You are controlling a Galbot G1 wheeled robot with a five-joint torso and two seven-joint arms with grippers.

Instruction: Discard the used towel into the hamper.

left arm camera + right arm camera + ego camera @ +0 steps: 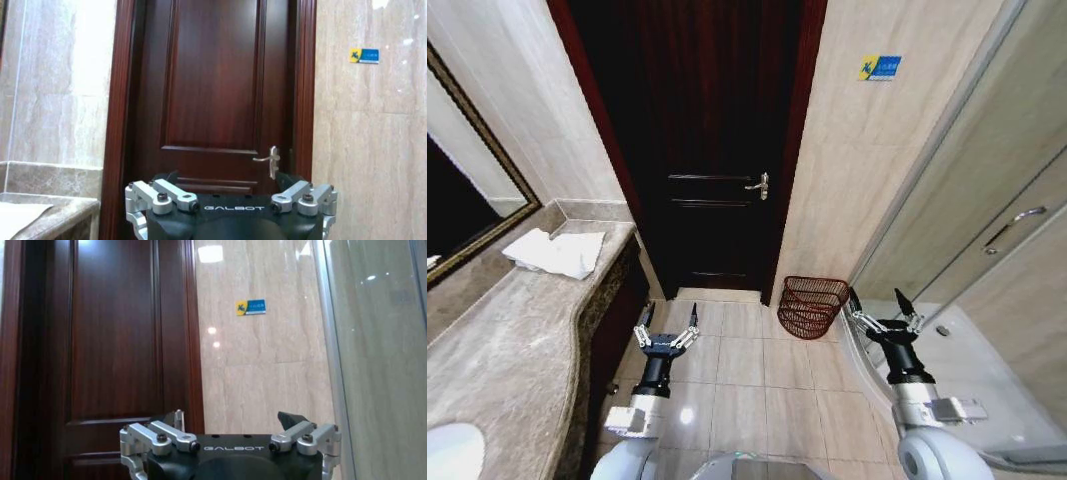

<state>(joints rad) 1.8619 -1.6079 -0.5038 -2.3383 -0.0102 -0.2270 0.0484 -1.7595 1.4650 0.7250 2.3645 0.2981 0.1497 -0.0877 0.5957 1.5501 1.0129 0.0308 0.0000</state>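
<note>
"GALBOT" is printed on both wrists. The left gripper [667, 331] and right gripper [882, 303] are held released over the floor. The towel [555, 251] is left at the counter's [507, 340] far corner, well apart from the hamper [812, 306] by the door [707, 130].

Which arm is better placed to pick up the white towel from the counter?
Left. The crumpled white towel lies on the marble counter on the robot's left; the open left gripper is nearer than the right gripper.

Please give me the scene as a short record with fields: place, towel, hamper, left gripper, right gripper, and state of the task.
place: bathroom with a dark wooden door
towel: white towel, crumpled on the marble counter at the robot's left
hamper: wire hamper, on the floor beside the door, tilted, looks empty
left gripper: left gripper, open, empty, above the floor tiles
right gripper: right gripper, open, empty, near the hamper
state of the task: towel not yet picked up
</note>
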